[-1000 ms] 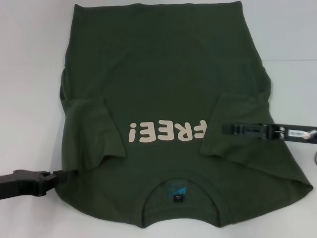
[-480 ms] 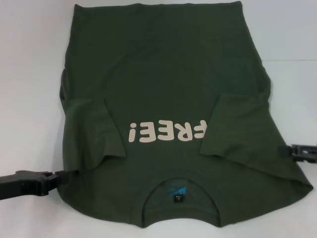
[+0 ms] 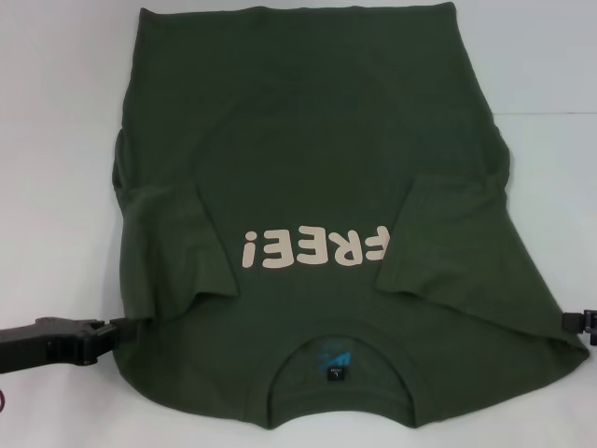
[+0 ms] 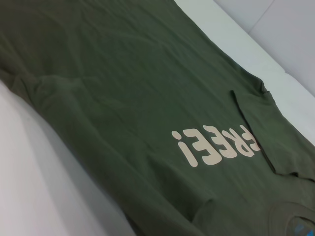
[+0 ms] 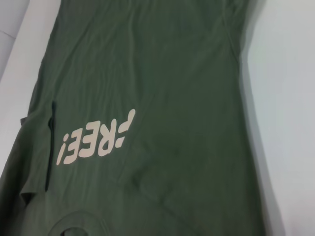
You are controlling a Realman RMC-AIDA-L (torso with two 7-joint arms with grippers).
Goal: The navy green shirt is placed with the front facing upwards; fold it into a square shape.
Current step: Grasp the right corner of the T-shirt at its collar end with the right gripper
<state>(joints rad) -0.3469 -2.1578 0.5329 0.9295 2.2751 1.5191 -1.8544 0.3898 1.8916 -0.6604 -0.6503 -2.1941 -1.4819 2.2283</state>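
One dark olive-green cotton short-sleeved shirt lies on one white surface. The shirt has two short sleeves, both folded in over its front: one sleeve on the robot's left and one on its right. One line of cream "FREE!" lettering runs across the chest, made of four letters and one exclamation mark. One small blue-and-black neck label sits inside the one collar. Two black claws show: the left claw and the right claw.
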